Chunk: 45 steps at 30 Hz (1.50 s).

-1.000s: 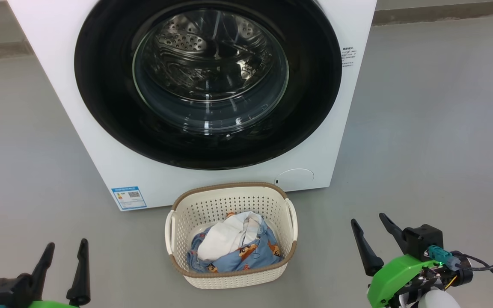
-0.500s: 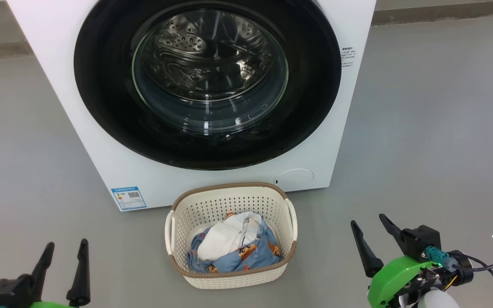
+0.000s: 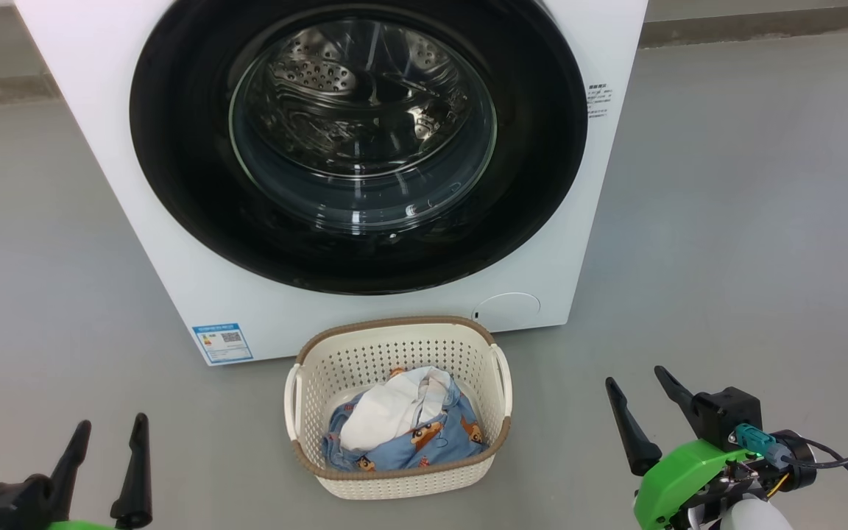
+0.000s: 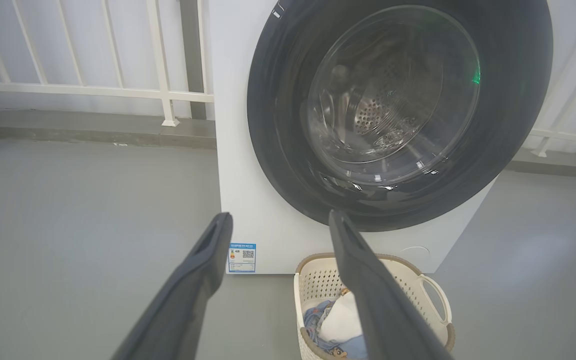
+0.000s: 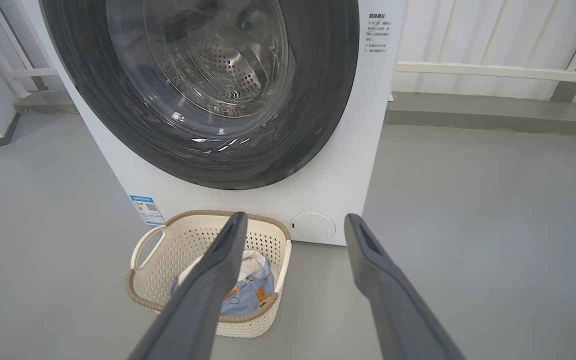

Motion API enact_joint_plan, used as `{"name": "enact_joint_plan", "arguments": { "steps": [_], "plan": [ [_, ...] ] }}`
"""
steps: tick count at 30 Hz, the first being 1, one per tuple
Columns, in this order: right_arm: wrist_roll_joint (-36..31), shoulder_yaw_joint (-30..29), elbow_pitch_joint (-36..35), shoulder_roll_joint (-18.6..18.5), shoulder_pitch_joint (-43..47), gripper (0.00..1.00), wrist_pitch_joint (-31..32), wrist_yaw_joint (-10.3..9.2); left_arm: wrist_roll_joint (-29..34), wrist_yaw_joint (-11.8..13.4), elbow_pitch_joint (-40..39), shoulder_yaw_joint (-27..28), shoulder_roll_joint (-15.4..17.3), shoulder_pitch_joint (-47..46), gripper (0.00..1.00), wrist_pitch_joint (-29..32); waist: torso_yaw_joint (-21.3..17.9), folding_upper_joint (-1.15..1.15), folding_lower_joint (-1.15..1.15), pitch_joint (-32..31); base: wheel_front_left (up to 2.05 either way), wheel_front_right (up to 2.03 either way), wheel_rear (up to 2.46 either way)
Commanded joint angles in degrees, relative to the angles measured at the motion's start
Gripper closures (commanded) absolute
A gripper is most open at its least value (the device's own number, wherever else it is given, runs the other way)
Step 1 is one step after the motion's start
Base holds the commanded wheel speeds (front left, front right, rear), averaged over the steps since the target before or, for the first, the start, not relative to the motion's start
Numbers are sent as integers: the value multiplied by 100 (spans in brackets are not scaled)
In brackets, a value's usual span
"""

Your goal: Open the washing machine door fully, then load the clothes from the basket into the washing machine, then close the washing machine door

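Observation:
The white washing machine (image 3: 174,243) stands ahead on the floor, its round black-rimmed door (image 3: 358,147) lying flush against the front, the steel drum visible through the glass. Just before it sits the cream basket (image 3: 306,427) holding the clothes (image 3: 409,427): blue bear-print fabric under a white garment. My left gripper (image 3: 111,423) is open at the lower left, empty, well left of the basket. At the lower right my right gripper (image 3: 634,375) is open and empty too. The door (image 4: 398,115) (image 5: 203,90) and the basket (image 4: 435,295) (image 5: 168,260) show beyond each wrist's fingers.
Grey floor (image 3: 748,221) spreads on both sides of the machine. A white railing (image 4: 93,90) and a low kerb run behind it. A blue label (image 3: 222,341) sits at the machine's lower left, a round cap (image 3: 506,305) at its lower right.
The head picture has barely shifted; both grippers sit where they were. Door, basket and clothes are unchanged.

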Motion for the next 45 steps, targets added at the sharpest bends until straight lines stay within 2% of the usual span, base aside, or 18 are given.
{"name": "enact_joint_plan", "arguments": {
  "steps": [1,33,45],
  "plan": [
    [3,109,-141,-2,-239,0,-74,-6,73,-15,-74,204,188,-152,0,-37,-2,0,0,-1,0,0,0],
    [41,78,-80,-1,-220,0,-129,-6,119,-15,324,115,247,-265,0,-37,74,0,0,-39,1,1,-3],
    [89,19,-90,-1,-177,0,-148,-6,41,-15,345,149,234,-292,0,-37,97,0,0,2,71,71,-142]
  ]
}}
